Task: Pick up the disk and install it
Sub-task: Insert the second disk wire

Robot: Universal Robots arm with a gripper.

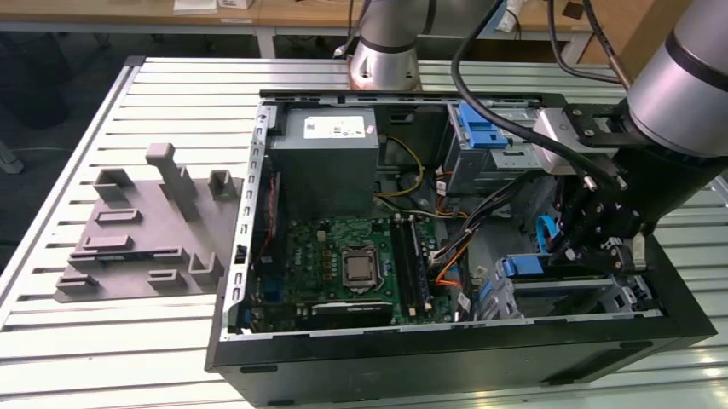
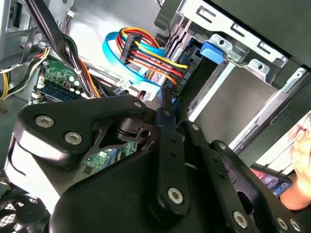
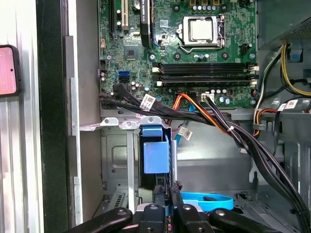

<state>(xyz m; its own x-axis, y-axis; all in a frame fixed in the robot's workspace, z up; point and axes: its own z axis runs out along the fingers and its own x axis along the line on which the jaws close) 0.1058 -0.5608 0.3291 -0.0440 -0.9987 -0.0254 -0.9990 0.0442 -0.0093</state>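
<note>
The disk (image 3: 155,150) stands on edge in the silver bay at the open computer case's corner, its blue bracket (image 1: 533,266) showing between the metal walls. My gripper (image 1: 569,256) hangs right over that bay, at the exterior view's right. In the first wrist view the black fingers (image 3: 160,196) are drawn close together just past the blue part of the bracket. The second wrist view shows the same blue part beyond the fingers of the gripper (image 2: 170,104). Most of the disk's silver body is hidden inside the bay.
A bundle of coloured cables (image 2: 146,58) and a blue ribbon cable (image 3: 204,200) run close to the bay. The green motherboard (image 1: 353,264), a grey power supply box (image 1: 330,145) and an upper drive cage with a blue latch (image 1: 478,128) fill the case. A grey fixture (image 1: 142,230) lies on the slatted table. A hand (image 2: 302,145) rests by a phone (image 2: 272,180).
</note>
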